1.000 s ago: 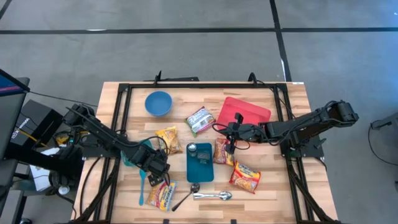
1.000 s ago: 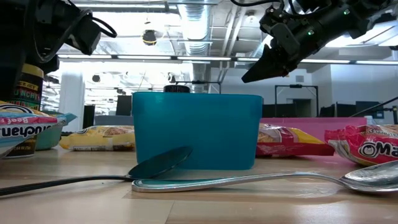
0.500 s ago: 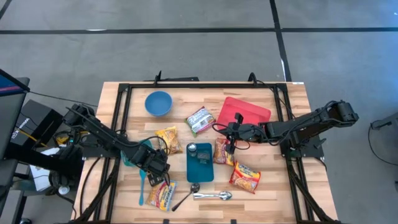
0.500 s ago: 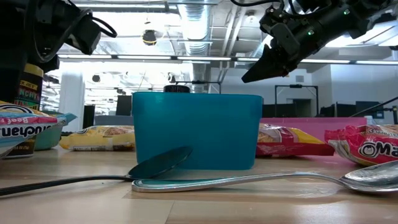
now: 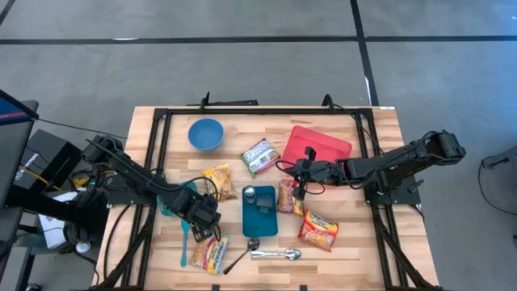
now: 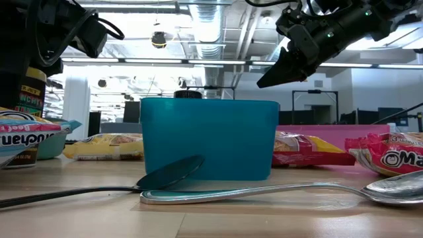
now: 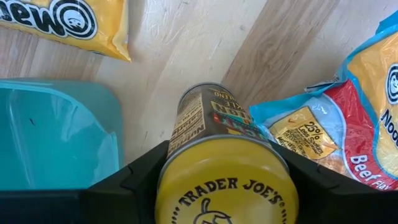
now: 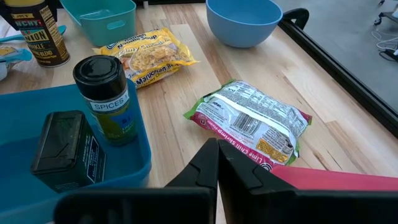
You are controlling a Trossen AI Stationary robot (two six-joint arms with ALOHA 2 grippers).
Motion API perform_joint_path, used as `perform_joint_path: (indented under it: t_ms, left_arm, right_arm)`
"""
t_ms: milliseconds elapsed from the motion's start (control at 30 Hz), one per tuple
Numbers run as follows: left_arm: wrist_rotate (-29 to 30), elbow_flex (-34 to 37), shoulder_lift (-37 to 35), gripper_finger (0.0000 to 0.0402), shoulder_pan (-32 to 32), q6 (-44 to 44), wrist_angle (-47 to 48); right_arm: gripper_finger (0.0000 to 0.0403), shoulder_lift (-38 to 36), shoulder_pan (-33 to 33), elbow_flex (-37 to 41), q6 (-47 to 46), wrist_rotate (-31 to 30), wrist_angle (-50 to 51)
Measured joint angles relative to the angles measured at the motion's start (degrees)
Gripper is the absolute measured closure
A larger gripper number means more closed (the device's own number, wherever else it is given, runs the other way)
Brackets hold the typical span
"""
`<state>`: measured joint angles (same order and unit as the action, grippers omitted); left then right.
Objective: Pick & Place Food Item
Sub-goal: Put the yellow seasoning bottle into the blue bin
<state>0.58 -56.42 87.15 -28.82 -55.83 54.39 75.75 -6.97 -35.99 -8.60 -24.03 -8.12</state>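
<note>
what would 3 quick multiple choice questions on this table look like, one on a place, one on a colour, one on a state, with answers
1. Where does the spice jar stand?
A. in the blue bin
B. on the red tray
C. in the blue bowl

2. What colour is the lid of the can between the left gripper's fingers?
A. green
B. yellow
C. white

3. How does the right gripper stand?
A. shut on a noodle packet
B. wide open over the bowl
C. shut, holding nothing

Answers:
1. A, the right wrist view shows the jar standing inside the blue bin beside a dark box.
2. B, the left wrist view shows a yellow lid between the dark fingers.
3. C, its fingers meet with nothing between them, above the green noodle packet.
</note>
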Motion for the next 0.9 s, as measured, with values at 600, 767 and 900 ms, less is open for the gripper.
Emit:
perform_joint_path:
  t_ms: [600,767,900]
  left_arm:
    - [0.6,0.0,0.0,0.0188,0.0,-0.1,-0.1]
    - [0.6,0.0,0.0,0.0189,0.0,-0.1,-0.1]
    - [0.7,0.0,0.0,0.0187,0.0,-0.1,-0.1]
  right_arm:
    - [0.0403,0.0,0.0,0.0,0.0,0.0,0.0]
    - [0.0403,0.0,0.0,0.0,0.0,0.0,0.0]
    - [0.0403,0.0,0.0,0.0,0.0,0.0,0.0]
